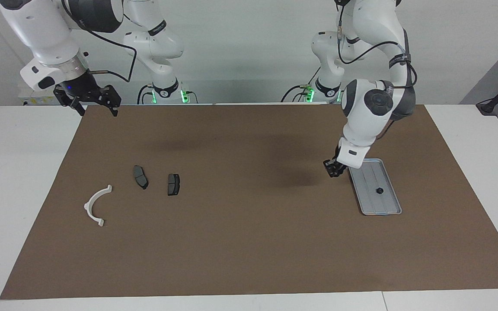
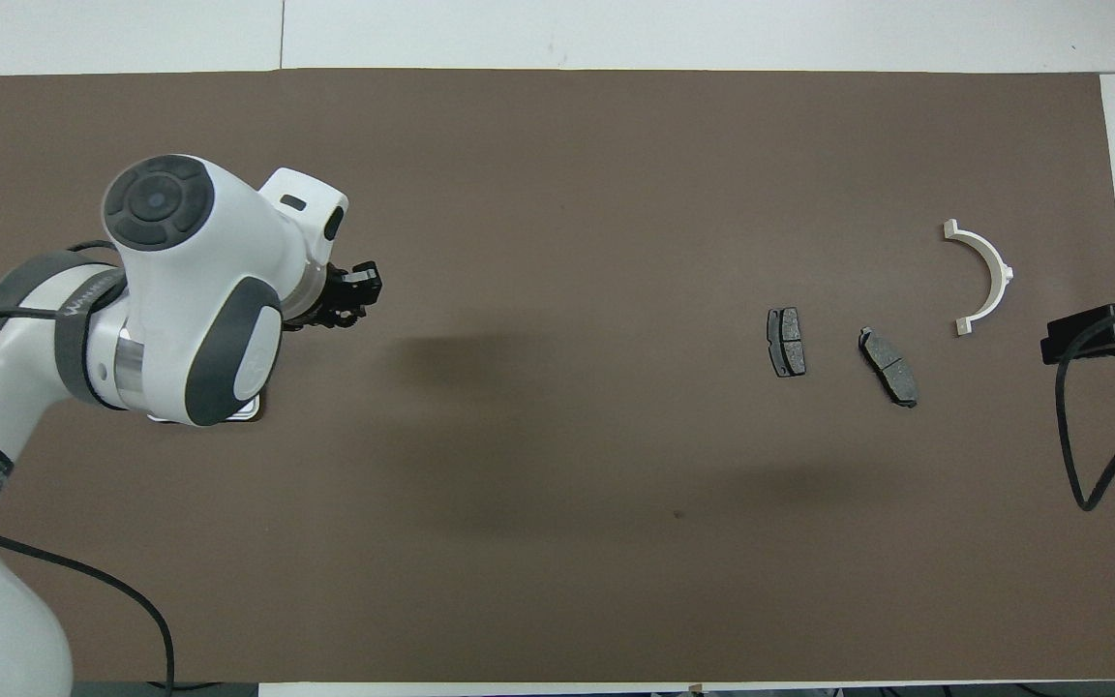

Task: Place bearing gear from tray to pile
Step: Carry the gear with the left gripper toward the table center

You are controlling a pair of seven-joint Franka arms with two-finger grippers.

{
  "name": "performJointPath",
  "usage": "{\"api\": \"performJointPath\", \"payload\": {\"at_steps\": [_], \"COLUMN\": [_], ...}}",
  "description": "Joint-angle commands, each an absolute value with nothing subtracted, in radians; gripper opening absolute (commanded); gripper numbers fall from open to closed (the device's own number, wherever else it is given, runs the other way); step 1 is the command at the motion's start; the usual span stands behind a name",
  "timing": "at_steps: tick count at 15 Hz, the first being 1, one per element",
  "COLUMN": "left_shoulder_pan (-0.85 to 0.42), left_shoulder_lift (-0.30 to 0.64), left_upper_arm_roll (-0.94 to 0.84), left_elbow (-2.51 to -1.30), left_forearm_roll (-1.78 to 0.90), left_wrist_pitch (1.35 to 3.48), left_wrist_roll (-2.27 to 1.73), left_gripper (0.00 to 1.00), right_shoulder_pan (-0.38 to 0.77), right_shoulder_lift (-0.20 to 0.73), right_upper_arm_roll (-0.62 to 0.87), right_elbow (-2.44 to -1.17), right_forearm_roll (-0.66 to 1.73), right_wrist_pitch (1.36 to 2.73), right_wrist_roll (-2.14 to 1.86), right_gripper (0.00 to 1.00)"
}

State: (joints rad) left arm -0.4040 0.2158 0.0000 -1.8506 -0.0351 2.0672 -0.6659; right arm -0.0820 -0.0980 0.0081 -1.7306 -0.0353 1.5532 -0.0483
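**A:** What fills the scene, starting with the biggest thing?

**B:** A white table (image 1: 24, 172) covered by a wide brown mat (image 1: 249, 242). Two white robot arms stand at one long edge.

**A:** Where are the arms?

**B:** The left arm reaches out over the mat. Its left gripper (image 1: 333, 168) hangs low over bare mat, a little way off the tray's long side, toward the middle of the mat. Its fingers are partly open, most likely around something, but what they carry cannot be told. The right arm waits with the right gripper (image 1: 97, 105) raised over the mat's edge at its own end of the table, fingers spread apart, holding nothing.

**A:** And the tray?

**B:** The tray (image 1: 368, 190) is a ribbed silver-grey rectangle lying flat on the mat toward the left arm's end of the table.

**A:** Where is the bearing gear?

**B:** A small dark bearing gear (image 1: 379, 190) rests in the tray, about midway along it, apart from the gripper.

**A:** And the pile?

**B:** Toward the right arm's end: a white half-ring bracket (image 1: 95, 206), then two dark brake pads, one (image 1: 140, 176) beside the bracket, the other (image 1: 173, 184) close beside that. None of the three touch.
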Motion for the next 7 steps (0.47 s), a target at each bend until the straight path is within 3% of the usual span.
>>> {"api": "performJointPath", "payload": {"at_steps": [1, 4, 7], "left_shoulder_pan": [-0.538, -0.65, -0.686], "left_shoulder_lift": [0.29, 0.432, 0.477], "left_upper_arm_roll": [0.02, 0.02, 0.018], "left_elbow": [-1.783, -1.648, -1.622], "left_forearm_roll": [-0.049, -0.049, -0.098], "left_wrist_pitch": [2.083, 2.092, 2.192], "left_wrist_roll": [-0.815, -0.986, -1.031], "left_gripper": [0.15, 0.15, 0.15], "right_shoulder_pan": [-0.097, -0.098, -0.112], "right_shoulder_lift": [-0.117, -0.115, -0.109], "right_upper_arm_roll": [0.014, 0.014, 0.012], "right_elbow": [-1.758, -1.759, -1.761], "right_forearm_roll": [-0.02, -0.02, -0.02], "right_wrist_pitch": [1.583, 1.585, 1.592], "right_wrist_roll": [-0.074, -0.075, -0.097], "right_gripper": [1.0, 1.0, 1.0]}}
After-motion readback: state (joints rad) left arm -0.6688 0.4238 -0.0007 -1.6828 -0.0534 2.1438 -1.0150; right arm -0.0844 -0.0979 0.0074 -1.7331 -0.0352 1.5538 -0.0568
